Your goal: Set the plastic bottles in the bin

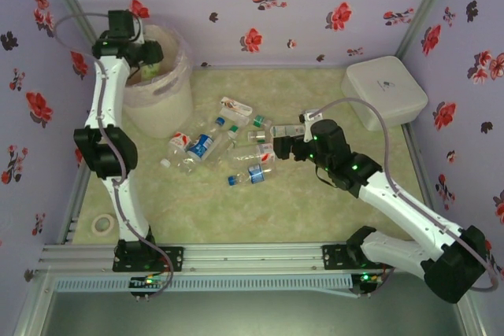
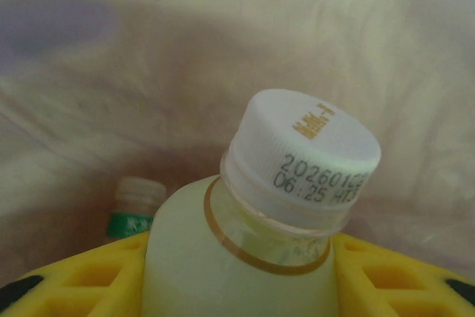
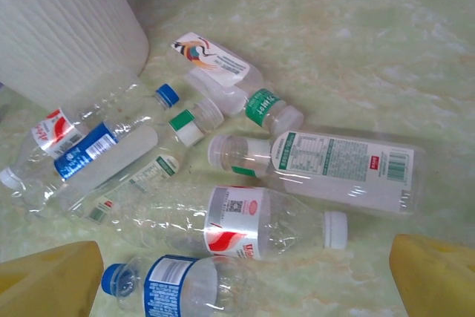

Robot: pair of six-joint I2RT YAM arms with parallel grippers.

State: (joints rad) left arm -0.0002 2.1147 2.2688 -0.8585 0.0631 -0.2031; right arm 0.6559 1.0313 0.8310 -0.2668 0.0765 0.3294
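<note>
Currently, left pincer (image 1: 150, 59) around a white-capped bottle (image 2: 297, 154), over the bin (image 1: 169, 100).

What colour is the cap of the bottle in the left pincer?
The cap is white; the left wrist view shows it best.

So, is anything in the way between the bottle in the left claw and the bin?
Nothing visible. The left claw holds the white-capped bottle over the open mouth of the bag-lined bin. A green-labelled bottle lies inside, off to one side.
</note>
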